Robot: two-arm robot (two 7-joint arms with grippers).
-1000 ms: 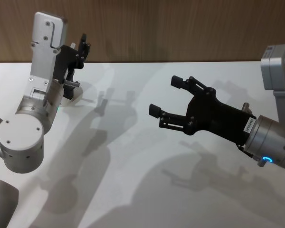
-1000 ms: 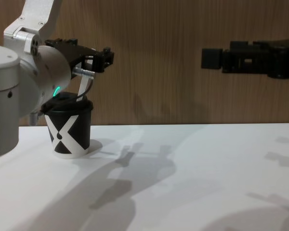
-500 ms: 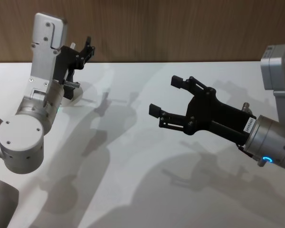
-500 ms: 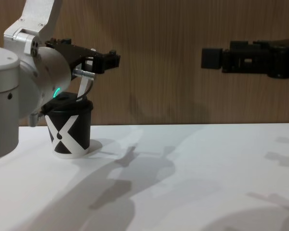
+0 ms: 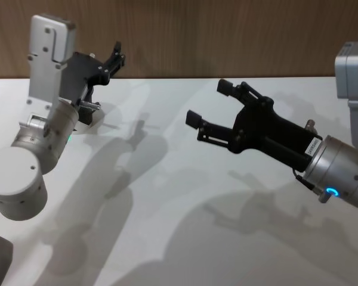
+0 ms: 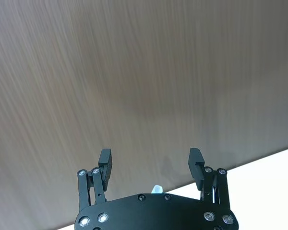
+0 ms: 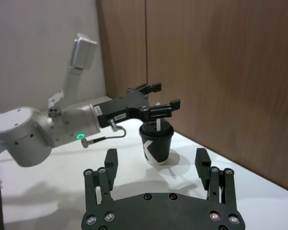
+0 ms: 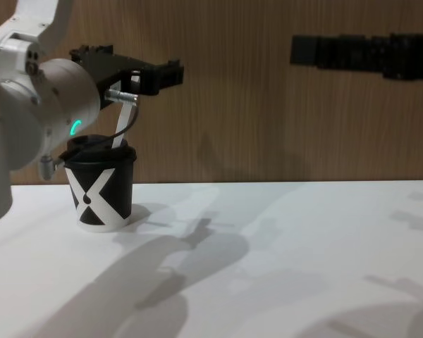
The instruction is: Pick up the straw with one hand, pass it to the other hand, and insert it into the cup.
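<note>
**Straw seated in cup; left gripper released and lifting**

Now, view by view.

Head view: the left gripper [image 5: 115, 56] has risen and moved slightly toward the wooden back wall [image 5: 227, 36] since a second ago. Its fingers, near-closed then, are now spread. The right gripper [image 5: 206, 106] hangs above the table [image 5: 185, 238] at mid-right, fingers apart and empty, shifted only slightly.

Left wrist view: the left gripper's two fingers stand well apart with nothing between them. A small white tip, probably the straw [image 6: 157, 189], shows just beyond the gripper body.

Right wrist view: the right gripper's fingers [image 7: 110, 158] are open and hold nothing. Farther off, the left gripper is above the cup [image 7: 156, 142], with the straw standing out of the lid.

Chest view: the cup sits on the table at far left, upright. The straw [image 8: 123, 128] stands in the lid, long axis near vertical, leaning slightly, lower end inside the cup, upper end pointing up toward the left gripper. The gripper was level with the upper straw a second ago; it is now higher.

Judgement: insertion appears complete, and the release means the straw stands unsupported. Only withdrawal of the arms remains.
</note>
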